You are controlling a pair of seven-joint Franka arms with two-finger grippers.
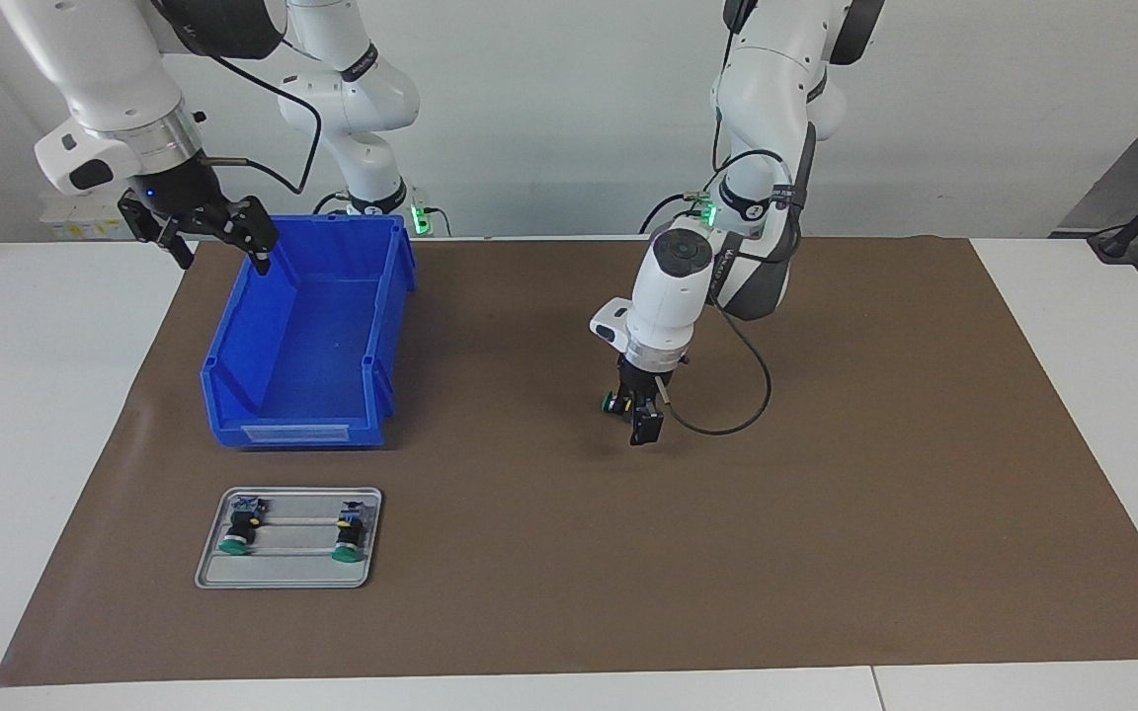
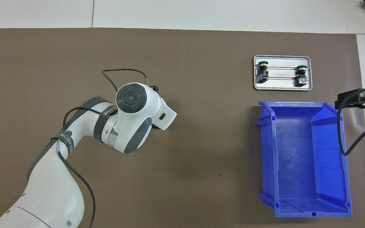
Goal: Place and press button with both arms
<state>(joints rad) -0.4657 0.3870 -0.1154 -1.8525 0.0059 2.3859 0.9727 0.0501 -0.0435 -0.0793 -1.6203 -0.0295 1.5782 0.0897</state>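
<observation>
Over the middle of the brown mat (image 1: 826, 513), the left gripper (image 1: 636, 413) points down with a green-capped button (image 1: 610, 401) by its wide-open jaws, the cap poking out sideways toward the blue bin (image 1: 307, 346). The button is not gripped, and it is not clear whether it touches the mat. From overhead the arm's white wrist hides both gripper and button.

At the right arm's end of the table, the right gripper (image 1: 218, 242) hovers with jaws spread wide and nothing in them, over the bin's outer wall, at the corner away from the robots. The bin lies open and holds nothing.

Farther from the robots than the bin, well away from both sets of jaws, a small grey tray (image 1: 289, 575) carries two more buttons (image 1: 241, 528) and (image 1: 349, 533), lying on their sides, one at each end, green caps pointing away from the robots.
</observation>
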